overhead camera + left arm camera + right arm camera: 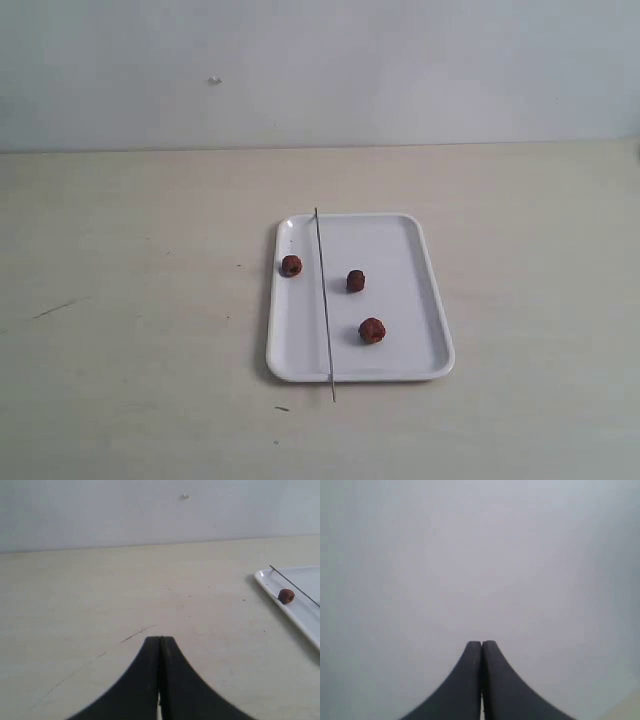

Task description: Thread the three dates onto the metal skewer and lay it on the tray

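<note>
While neither arm showed in the exterior view, the very thin grey metal skewer (325, 305) lay across the flat white rectangular tray (415, 270) on the pale table (120, 300). Its long axis ran from far to near, along the tray's long side, and both ends passed over the rim. One small wrinkled reddish-brown date (291, 266) sat left of the skewer; a second date (356, 281) and a third date (372, 330) sat right of it, none touching it. The left jaws were pressed together and empty, and the tray's corner lay well apart, aside from their pointing line. The right jaws were together too, facing only blank grey. I judged the left arm better placed.
</note>
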You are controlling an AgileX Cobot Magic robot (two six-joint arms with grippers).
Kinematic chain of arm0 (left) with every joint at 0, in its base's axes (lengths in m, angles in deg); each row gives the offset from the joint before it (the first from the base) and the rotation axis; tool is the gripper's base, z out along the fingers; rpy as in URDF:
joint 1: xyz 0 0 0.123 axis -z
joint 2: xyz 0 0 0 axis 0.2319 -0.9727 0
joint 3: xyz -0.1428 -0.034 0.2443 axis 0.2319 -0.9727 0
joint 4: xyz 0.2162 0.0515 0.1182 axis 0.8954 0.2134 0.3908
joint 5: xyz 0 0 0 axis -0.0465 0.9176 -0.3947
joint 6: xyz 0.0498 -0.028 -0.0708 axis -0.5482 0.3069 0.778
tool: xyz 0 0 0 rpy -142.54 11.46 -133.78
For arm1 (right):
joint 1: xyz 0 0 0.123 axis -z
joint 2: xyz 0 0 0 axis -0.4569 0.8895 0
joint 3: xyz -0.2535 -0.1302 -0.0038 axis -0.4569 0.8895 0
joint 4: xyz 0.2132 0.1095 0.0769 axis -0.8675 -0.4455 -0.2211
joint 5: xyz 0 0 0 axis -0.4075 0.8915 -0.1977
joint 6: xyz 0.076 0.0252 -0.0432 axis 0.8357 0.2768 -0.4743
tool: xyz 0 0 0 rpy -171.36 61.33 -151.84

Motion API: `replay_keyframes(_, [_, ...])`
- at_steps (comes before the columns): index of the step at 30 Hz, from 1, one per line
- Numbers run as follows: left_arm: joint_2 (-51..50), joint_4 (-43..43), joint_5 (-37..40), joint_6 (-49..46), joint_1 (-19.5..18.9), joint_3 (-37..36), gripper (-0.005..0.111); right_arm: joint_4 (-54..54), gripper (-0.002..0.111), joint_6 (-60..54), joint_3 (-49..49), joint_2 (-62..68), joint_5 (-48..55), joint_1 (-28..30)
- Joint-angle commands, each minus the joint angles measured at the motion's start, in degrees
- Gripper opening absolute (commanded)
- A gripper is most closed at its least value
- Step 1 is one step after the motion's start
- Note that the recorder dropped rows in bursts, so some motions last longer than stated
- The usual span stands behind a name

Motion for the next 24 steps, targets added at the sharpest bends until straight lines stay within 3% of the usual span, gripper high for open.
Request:
replay_keyframes(1, [0.3, 0.3, -0.1, 0.3, -0.1, 0.0, 0.000, -0.3, 0.000, 5.8, -4.0, -0.2, -13.6, 0.3])
replay_keyframes(4, [0.3, 0.3, -0.1, 0.3, -0.1, 0.0, 0.000, -0.1, 0.000, 5.9, -10.3, 4.1, -13.3, 0.3])
replay_keyframes(8, [0.3, 0.3, -0.1, 0.3, -0.1, 0.0, 0.000, 0.7, 0.000, 5.5, -21.9, 13.3, -1.3, 0.3])
replay_keyframes(13, [0.3, 0.3, -0.1, 0.3, -0.1, 0.0, 0.000, 8.3, 0.000, 4.6, -39.6, 29.4, 25.1, 0.1])
replay_keyframes(18, [0.3, 0.3, -0.1, 0.3, -0.1, 0.0, 0.000, 6.3, 0.000, -7.4, -55.3, 47.3, 49.9, -0.1])
replay_keyframes(24, [0.3, 0.3, -0.1, 0.3, -0.1, 0.0, 0.000, 6.2, 0.000, -12.4, -63.6, 63.9, 70.3, -0.1])
